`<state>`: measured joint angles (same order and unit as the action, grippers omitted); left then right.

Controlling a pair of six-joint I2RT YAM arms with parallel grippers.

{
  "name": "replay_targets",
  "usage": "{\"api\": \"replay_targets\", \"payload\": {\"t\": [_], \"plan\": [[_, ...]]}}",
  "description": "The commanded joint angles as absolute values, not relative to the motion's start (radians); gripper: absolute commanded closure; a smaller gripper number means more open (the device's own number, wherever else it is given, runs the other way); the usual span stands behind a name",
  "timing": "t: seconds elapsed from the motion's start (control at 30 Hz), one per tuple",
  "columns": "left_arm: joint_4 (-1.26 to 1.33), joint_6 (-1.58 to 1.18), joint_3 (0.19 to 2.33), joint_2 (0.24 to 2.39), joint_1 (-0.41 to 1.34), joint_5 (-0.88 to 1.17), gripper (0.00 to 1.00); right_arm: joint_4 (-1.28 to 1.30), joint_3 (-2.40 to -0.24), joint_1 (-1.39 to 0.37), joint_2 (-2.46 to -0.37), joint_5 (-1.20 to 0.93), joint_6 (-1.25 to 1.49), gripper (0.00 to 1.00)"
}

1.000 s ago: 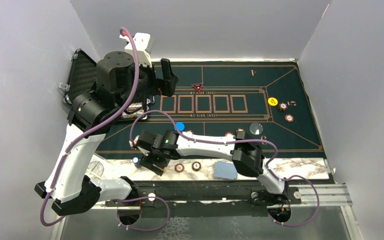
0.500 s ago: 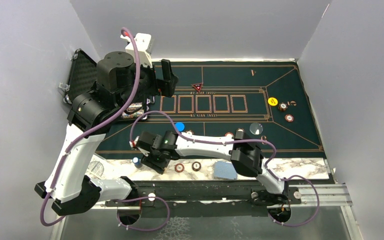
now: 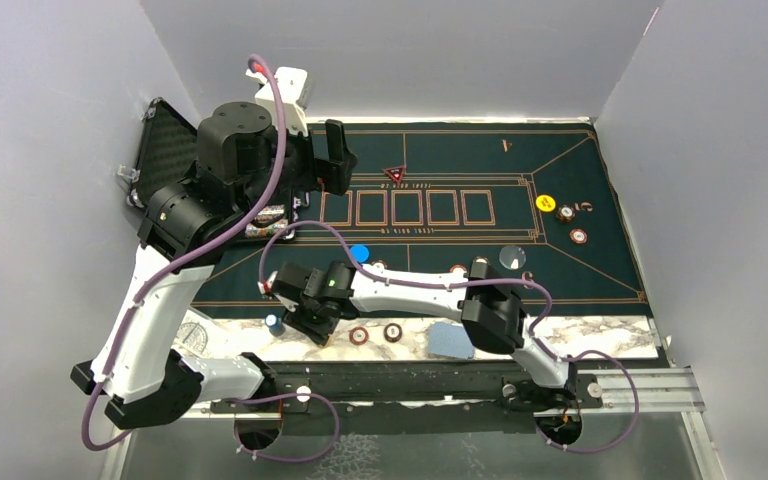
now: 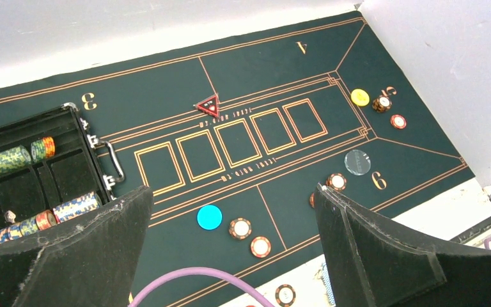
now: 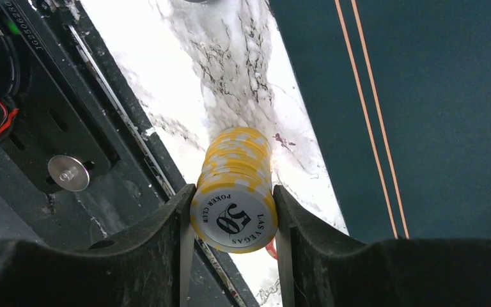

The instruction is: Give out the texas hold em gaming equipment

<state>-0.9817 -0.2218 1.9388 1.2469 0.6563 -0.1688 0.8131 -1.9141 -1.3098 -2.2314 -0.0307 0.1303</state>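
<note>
My right gripper [image 5: 232, 192] is shut on a stack of yellow chips [image 5: 233, 169], with one pad touching each side, over the marble strip near the table's front. From above, the right gripper [image 3: 305, 322] hides that stack. Two red-brown chips [image 3: 359, 335] and the blue-backed cards [image 3: 450, 340] lie to its right. On the mat are a blue disc [image 4: 209, 217], a clear disc [image 4: 357, 162], a yellow disc [image 4: 359, 97] and the red triangular marker [image 4: 207, 105]. My left gripper [image 4: 233, 192] hangs open and empty, high over the mat's left side [image 3: 318, 172].
The black case [image 4: 25, 185] lies open at the far left with rolls of chips in its slots. The green mat [image 3: 560, 150] covers most of the table. A black rail [image 5: 51, 128] runs along the near edge beside the marble strip. White walls close in three sides.
The right gripper's jaws have narrowed onto the yellow chip stack, and its wrist has edged slightly left. The left arm has barely moved.
</note>
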Motion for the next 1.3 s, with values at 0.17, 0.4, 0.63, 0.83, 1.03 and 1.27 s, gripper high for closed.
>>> {"api": "replay_targets", "payload": {"t": [0.17, 0.4, 0.63, 0.83, 1.03, 1.27], "plan": [[-0.983, -0.205, 1.986, 1.250, 0.653, -0.219, 0.01, 0.833, -1.861, -1.291, -2.051, 0.056, 0.197, 0.79], [-0.982, -0.198, 1.991, 1.268, 0.654, -0.239, 0.01, 0.802, -1.571, -1.142, -1.808, 0.072, 0.289, 0.80], [-0.969, -0.199, 1.996, 1.295, 0.653, -0.228, 0.01, 0.735, -1.195, -0.824, -1.546, 0.129, 0.320, 0.80], [-0.969, -0.199, 2.019, 1.327, 0.653, -0.215, 0.01, 0.711, -0.997, -0.479, -1.405, 0.121, 0.318, 0.80], [-0.969, -0.189, 2.042, 1.349, 0.651, -0.202, 0.01, 0.669, -0.915, -0.400, -1.408, 0.144, 0.380, 0.80], [-0.970, -0.189, 2.041, 1.348, 0.645, -0.196, 0.01, 0.610, -0.842, -0.385, -1.453, 0.135, 0.515, 0.80]]}}
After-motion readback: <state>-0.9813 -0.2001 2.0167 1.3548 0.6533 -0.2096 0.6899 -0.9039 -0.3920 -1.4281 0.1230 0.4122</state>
